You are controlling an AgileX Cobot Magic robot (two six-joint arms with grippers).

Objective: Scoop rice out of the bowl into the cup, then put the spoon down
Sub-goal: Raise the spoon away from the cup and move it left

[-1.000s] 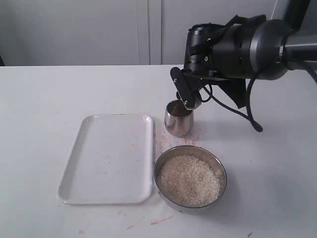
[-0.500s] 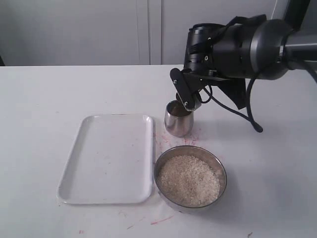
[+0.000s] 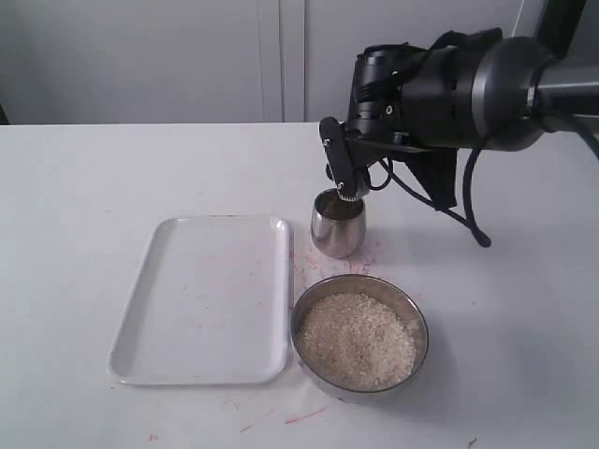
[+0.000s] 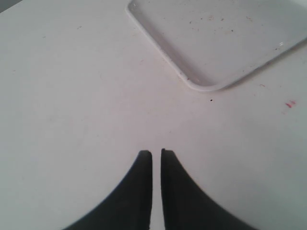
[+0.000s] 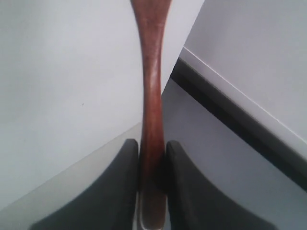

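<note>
**Spoon held over cup; delivery step in hand**

The right gripper (image 3: 347, 191) hangs directly above the mouth of the cup (image 3: 337, 224). In the right wrist view its fingers (image 5: 123, 182) are clamped on the slim handle of the spoon (image 5: 152, 86). The spoon's oval end is hidden in the exterior view, so I cannot tell whether any grains remain on it. I judge this to be the tipping of rice into the cup.

The bowl (image 3: 421, 327) stands just in front of the cup, close but not touching, and the rice (image 3: 356, 339) in it is well below the rim.

The next move calls for a clean lift clear of the cup's rim, as the cup looks light enough to tip if clipped.

A white tray (image 3: 201, 299) lies just beside the cup on its left, bare and unobstructed. The left gripper (image 4: 156, 154) hangs over the table (image 4: 72, 96) beyond that tray, slightly open and holding nothing.
</note>
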